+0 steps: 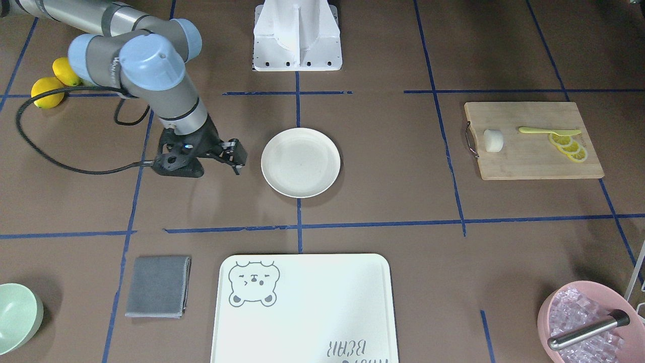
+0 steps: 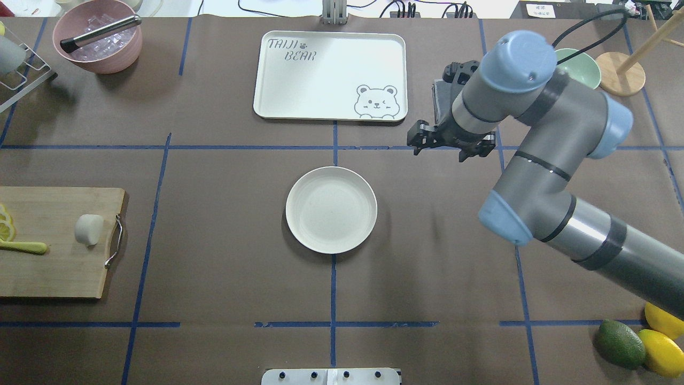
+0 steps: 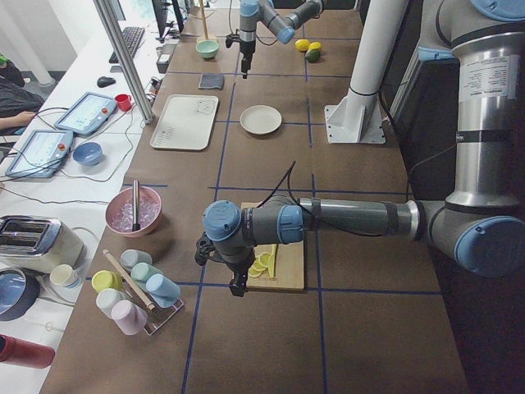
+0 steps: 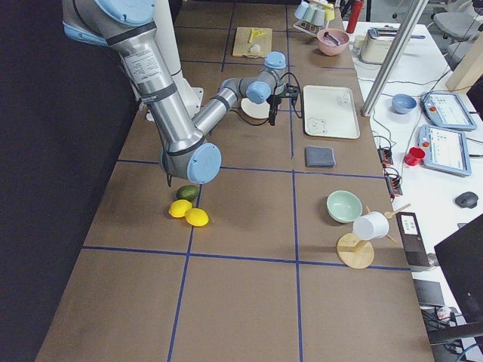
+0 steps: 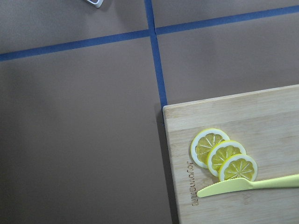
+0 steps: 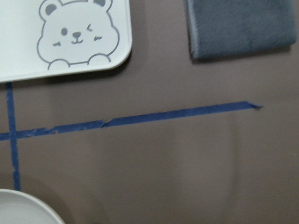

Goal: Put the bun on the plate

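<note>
The small white bun (image 1: 494, 140) (image 2: 88, 229) lies on a wooden cutting board (image 1: 534, 161) (image 2: 53, 267), by its metal handle, beside lemon slices (image 5: 223, 155) and a yellow knife (image 5: 247, 185). The cream plate (image 1: 301, 162) (image 2: 331, 209) sits bare at the table's centre. My right gripper (image 1: 236, 164) (image 2: 439, 149) hovers open and holds nothing, just beside the plate on the robot's right. My left gripper (image 3: 238, 287) hangs over the cutting board's outer end near the lemon slices. It shows only in the exterior left view, and it is open. The bun is outside the left wrist view.
A white bear-print tray (image 2: 331, 75) lies beyond the plate, with a folded grey cloth (image 1: 158, 286) and a mint bowl (image 1: 17, 315) further right. A pink bowl of ice (image 1: 584, 317) stands at the far left. Lemons (image 1: 48, 91) and an avocado (image 2: 620, 342) lie near the right arm's base.
</note>
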You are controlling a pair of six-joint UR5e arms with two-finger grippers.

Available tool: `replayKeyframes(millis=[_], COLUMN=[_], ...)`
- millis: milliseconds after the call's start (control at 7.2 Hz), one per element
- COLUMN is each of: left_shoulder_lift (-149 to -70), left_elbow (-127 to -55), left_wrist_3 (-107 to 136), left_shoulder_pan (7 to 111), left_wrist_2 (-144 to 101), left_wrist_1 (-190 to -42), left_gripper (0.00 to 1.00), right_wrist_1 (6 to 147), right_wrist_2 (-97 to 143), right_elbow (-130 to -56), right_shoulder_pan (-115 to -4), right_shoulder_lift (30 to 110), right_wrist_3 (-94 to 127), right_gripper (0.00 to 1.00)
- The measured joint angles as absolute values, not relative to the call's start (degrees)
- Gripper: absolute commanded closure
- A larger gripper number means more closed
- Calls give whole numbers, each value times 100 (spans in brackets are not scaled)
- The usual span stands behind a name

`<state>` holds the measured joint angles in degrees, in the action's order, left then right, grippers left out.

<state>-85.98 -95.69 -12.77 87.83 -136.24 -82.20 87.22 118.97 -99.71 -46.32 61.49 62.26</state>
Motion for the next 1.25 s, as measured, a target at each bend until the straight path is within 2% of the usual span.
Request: replayKeyframes(millis=[417,694,1250], left_shoulder_lift=[-8833,-8888,-9000], left_elbow=[-9553,-9471,-9345], left_wrist_3=[-1266,-1256,-1256], left_shoulder_pan=[8773,8736,8629], left_wrist_2=[-13641,-13641,-13649], left_wrist_1=[-8500,-9165,-9438], left_gripper=[0,0,0], right_wrist_1=[8863,8875,8889], right_wrist_2=[12486,12844,13117], right_elbow=[-10049,-10029,-9916], right_shoulder_pan=[-5931,-6845,-8436], right_shoulder_lift=[6973,7718,9286], right_wrist_3=[3854,2301,-410], right_gripper=[0,0,0])
